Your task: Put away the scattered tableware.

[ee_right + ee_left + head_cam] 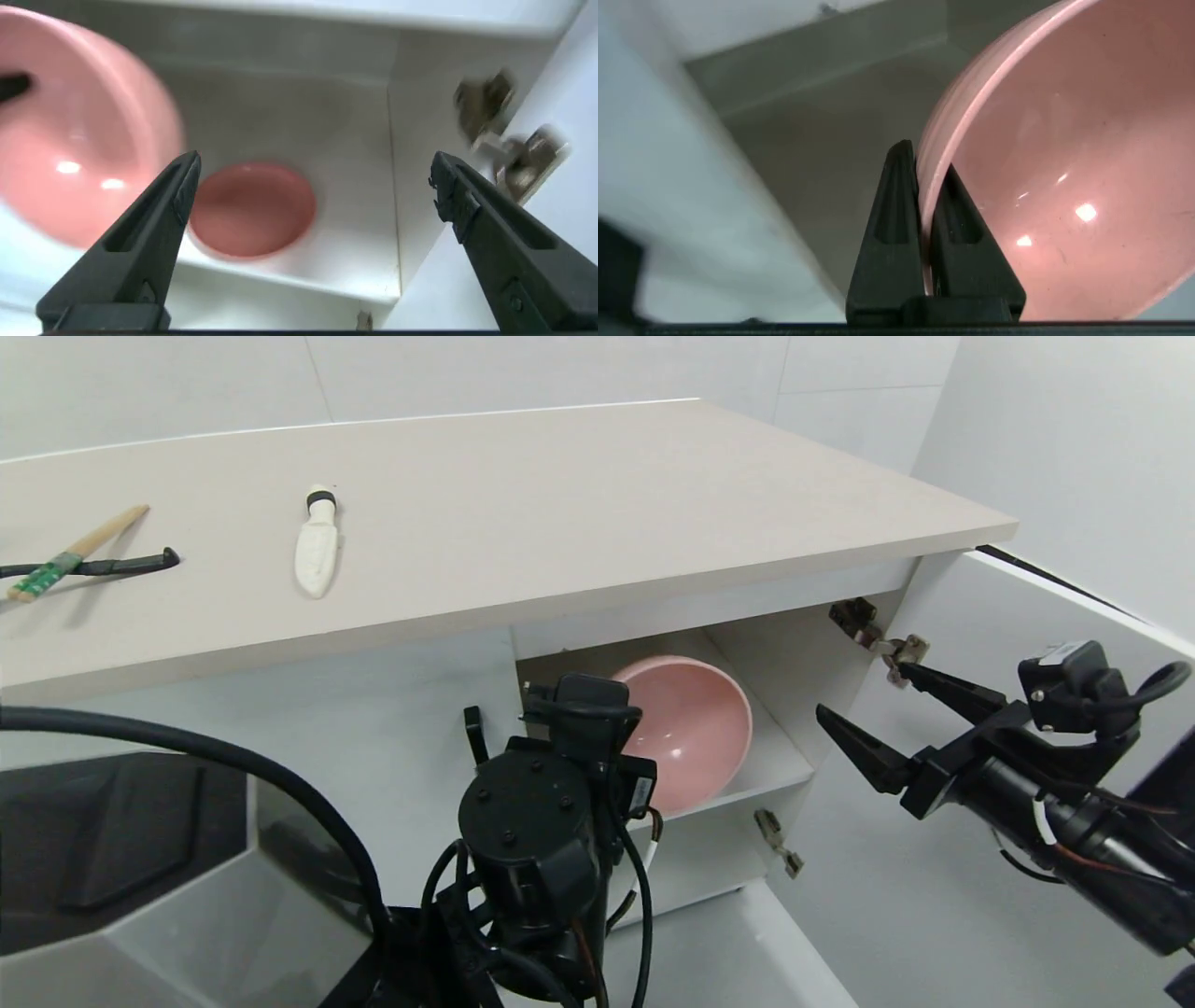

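left gripper (924, 166): low in front of the open cabinet, fingers pinched narrow on the bowl's rim, one finger inside and one outside
pink bowl (695, 723): held by the left gripper, tipped up on edge, hollow side facing out of the cabinet; sits in the cabinet opening just over the shelf; cannot tell if its lower edge touches the shelf
right gripper (864, 691): fingers spread wide, holding nothing; apart from the bowl, on the far side of it from the left gripper, pointed at the opening
shelf (780, 761): white, inside the cabinet, beyond and under the left gripper's fingers
small pink dish (248, 210): flat on the shelf, upright, deeper in than the held bowl, ahead of the right gripper between its spread fingers
cabinet door (980, 607): swung open, just behind the right gripper; metal hinge (873, 630) close to its upper finger
countertop (560, 495): above both grippers
white knife in sheath (316, 546): lying flat on the countertop, up and beyond the left gripper
black-handled utensil (112, 565): farther out to the left, lying flat, crossed with a wooden stick with a green end (70, 558), the two touching
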You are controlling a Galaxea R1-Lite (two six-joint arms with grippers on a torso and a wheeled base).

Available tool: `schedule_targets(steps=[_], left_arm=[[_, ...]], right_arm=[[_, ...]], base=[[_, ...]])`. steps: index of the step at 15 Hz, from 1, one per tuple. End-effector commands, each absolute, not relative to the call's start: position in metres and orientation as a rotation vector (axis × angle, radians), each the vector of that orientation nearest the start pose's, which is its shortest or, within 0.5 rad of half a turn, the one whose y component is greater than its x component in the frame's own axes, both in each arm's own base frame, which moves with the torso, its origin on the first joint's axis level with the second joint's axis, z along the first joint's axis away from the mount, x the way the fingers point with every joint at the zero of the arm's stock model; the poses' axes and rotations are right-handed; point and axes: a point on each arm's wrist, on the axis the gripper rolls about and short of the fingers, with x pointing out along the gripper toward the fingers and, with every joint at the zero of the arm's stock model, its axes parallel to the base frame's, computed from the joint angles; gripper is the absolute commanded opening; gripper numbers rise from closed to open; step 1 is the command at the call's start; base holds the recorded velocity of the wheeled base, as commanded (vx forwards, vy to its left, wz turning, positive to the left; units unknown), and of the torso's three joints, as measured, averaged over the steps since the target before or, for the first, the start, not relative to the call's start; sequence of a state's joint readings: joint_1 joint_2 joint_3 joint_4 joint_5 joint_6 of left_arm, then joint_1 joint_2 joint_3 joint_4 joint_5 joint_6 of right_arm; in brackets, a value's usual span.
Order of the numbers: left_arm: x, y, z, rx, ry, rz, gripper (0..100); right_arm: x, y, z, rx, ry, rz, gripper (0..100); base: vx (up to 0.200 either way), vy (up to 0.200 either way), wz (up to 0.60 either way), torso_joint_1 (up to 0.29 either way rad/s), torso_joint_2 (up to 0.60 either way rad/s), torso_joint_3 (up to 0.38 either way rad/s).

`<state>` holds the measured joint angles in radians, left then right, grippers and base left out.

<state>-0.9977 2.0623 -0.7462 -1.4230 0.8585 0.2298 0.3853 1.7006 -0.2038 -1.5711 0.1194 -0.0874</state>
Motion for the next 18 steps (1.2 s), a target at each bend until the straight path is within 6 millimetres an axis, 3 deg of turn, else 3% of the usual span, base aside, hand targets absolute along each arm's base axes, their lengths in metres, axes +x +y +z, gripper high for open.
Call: schedule_targets(steps=[1, 6, 10, 18], left_arm=[[0.208, -0.298, 0.112, 0.147, -0.083, -0.148, 0], [0.199, -0.312, 0.104, 0.158, -0.146, -0.257, 0], [0.2, -0.329, 0.116, 0.094, -0.192, -0.274, 0], [0.201, -0.333, 0.117, 0.103, -0.224, -0.362, 0]], right_arm=[[0.203, 0.095, 0.139, -0.072, -0.107, 0.543, 100], [0.2, 0.107, 0.123, -0.084, -0.032, 0.598, 100], [0.213, 0.098, 0.112, -0.093, 0.014, 0.54, 100], [0.22, 0.091, 0.122, -0.085, -0.038, 0.499, 100]], base=[[0.0, 0.0, 0.0, 0.0, 0.0, 0.0], [0.0, 0.0, 0.0, 0.0, 0.0, 0.0], [0.0, 0.0, 0.0, 0.0, 0.0, 0.0], [0.0, 0.0, 0.0, 0.0, 0.0, 0.0]])
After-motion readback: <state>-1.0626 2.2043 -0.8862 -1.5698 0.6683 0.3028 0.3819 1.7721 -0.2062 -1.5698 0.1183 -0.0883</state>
